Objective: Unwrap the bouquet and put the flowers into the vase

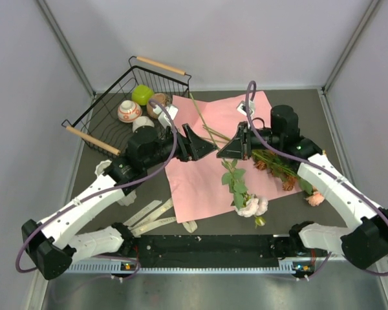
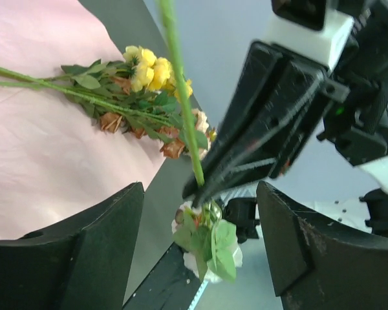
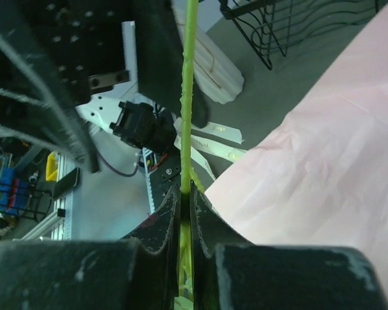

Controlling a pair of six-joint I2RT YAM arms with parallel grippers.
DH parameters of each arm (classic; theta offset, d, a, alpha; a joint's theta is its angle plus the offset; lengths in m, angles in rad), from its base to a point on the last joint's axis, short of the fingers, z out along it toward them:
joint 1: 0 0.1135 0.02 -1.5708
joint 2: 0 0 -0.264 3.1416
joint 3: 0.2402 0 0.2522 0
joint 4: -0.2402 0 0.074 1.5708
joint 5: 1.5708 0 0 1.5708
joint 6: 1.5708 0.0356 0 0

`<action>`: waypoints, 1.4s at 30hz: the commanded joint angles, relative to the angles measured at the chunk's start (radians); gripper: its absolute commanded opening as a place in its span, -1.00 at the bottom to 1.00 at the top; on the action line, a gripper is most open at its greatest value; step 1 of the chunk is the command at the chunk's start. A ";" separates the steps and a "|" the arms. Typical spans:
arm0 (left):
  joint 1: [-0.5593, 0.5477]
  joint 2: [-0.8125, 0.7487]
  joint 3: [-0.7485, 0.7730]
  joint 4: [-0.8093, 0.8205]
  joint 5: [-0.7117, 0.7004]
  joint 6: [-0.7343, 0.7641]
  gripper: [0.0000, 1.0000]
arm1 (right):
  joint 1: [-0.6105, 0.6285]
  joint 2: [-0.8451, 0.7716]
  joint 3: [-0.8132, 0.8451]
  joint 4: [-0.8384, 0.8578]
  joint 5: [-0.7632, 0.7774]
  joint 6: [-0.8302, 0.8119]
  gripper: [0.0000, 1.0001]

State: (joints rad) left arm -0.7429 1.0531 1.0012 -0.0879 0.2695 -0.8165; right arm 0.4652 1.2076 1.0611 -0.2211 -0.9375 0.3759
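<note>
1. Pinching a thin green rose stem (image 3: 189, 97) in the right tool (image 3: 186, 194), both fingers pressed tight against it, with the tip aimed toward the left arm.
2. Below that grip on the same stem: green leaves and a pale pink rose (image 1: 252, 205), over the near edge of the pink wrapping paper (image 1: 194, 184).
3. Facing it tip to tip, the left tool (image 1: 200, 146), spread wide and holding nothing. In the left wrist view, stem and right tool tip framed in the gap between its fingers (image 2: 84, 252), with no contact visible.
4. Under both tools, the wrapping paper opened out flat on the dark worktop (image 1: 323, 123).
5. At the paper's right edge, under the right arm, the rest of the flowers (image 1: 278, 165) lying down: yellow roses (image 2: 149, 64) and brownish-peach blooms, plus one peach rose (image 1: 315, 198) on the worktop beside that arm.
6. Off the paper, near the left arm's base, loose strips of cream ribbon (image 1: 152, 216).
7. In the far left corner, a black wire basket (image 1: 160, 65), with the vase (image 1: 142, 122) outside it on the worktop, partly hidden behind the left arm. In the basket: a patterned round pot (image 1: 129, 111), a brown pot (image 1: 158, 102) and a green object (image 1: 142, 95).
</note>
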 commanded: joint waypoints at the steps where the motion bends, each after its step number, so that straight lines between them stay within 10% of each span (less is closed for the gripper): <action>1: 0.023 0.022 0.019 0.166 -0.007 -0.064 0.49 | 0.056 -0.049 -0.010 0.085 -0.030 -0.025 -1.00; 7: 0.030 0.047 0.004 0.243 -0.012 -0.064 0.03 | 0.099 -0.052 -0.009 0.082 0.003 -0.038 -1.00; 11: 0.034 0.045 -0.006 0.277 -0.012 -0.014 -0.81 | 0.102 -0.065 -0.009 0.072 0.045 -0.032 -1.00; 12: 0.036 0.047 -0.003 0.277 -0.016 0.003 -1.00 | 0.102 -0.066 -0.010 0.072 0.061 0.000 -0.74; 15: 0.037 0.036 0.011 0.274 -0.062 0.097 -1.00 | 0.102 -0.083 -0.019 0.045 0.240 0.163 0.04; 21: 0.037 -0.021 -0.070 0.465 -0.197 0.335 -1.00 | 0.102 -0.149 -0.117 0.118 0.492 0.700 0.40; 27: 0.037 -0.062 -0.162 0.672 -0.245 0.488 -1.00 | 0.105 -0.281 -0.277 0.095 0.732 1.324 0.38; 42: 0.037 -0.117 -0.294 0.948 -0.213 0.629 -1.00 | 0.323 -0.077 -0.122 0.338 0.903 1.666 0.00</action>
State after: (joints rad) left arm -0.7082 0.9688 0.7242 0.7193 0.0334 -0.2306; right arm 0.7437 1.0897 0.8574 -0.0216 -0.1108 1.9148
